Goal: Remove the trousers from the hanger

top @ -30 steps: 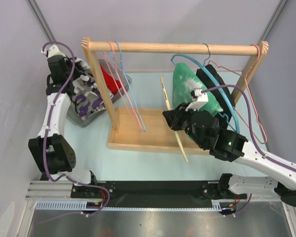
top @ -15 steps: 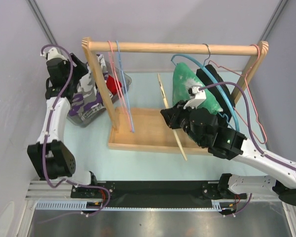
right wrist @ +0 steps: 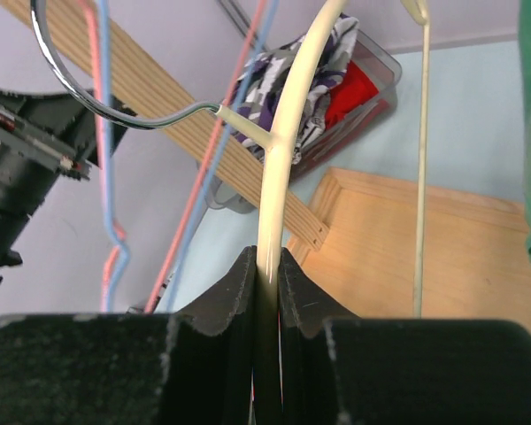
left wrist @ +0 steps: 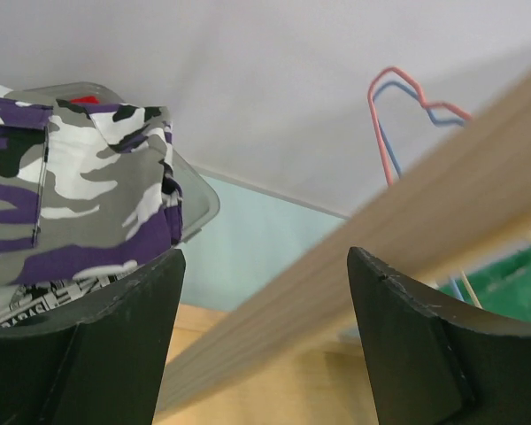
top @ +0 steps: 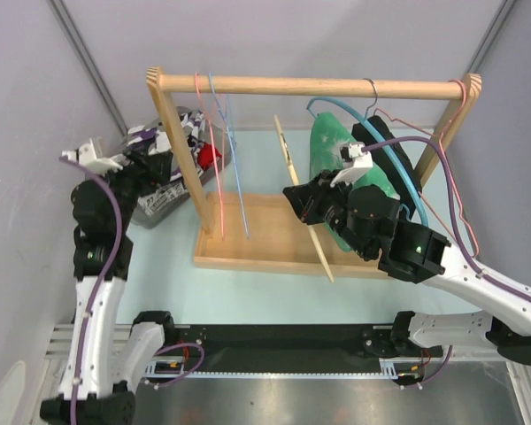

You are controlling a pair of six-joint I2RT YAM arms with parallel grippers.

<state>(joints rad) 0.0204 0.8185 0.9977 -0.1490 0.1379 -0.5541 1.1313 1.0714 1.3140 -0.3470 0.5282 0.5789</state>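
Purple-and-grey camouflage trousers are lying bunched in the grey bin at the far left of the table, beside something red, and they are no longer draping any hanger. Crumpled as they are, they are showing no clear long axis or pointing direction.

Hovering just near of the heap, the left gripper is holding its jaws wide apart with nothing between them; its wrist view is showing the cloth just off its left finger. This arm is much the nearer one, so any tidying of the trousers would likely fall to it.

Well apart to the right, the right gripper is pinching the pale wooden hanger on its thick shoulder piece. That hanger's long axis is running from far left to near right, under the wooden rail, with a green garment hanging just right of it.

Judging by this, the removal is looking done
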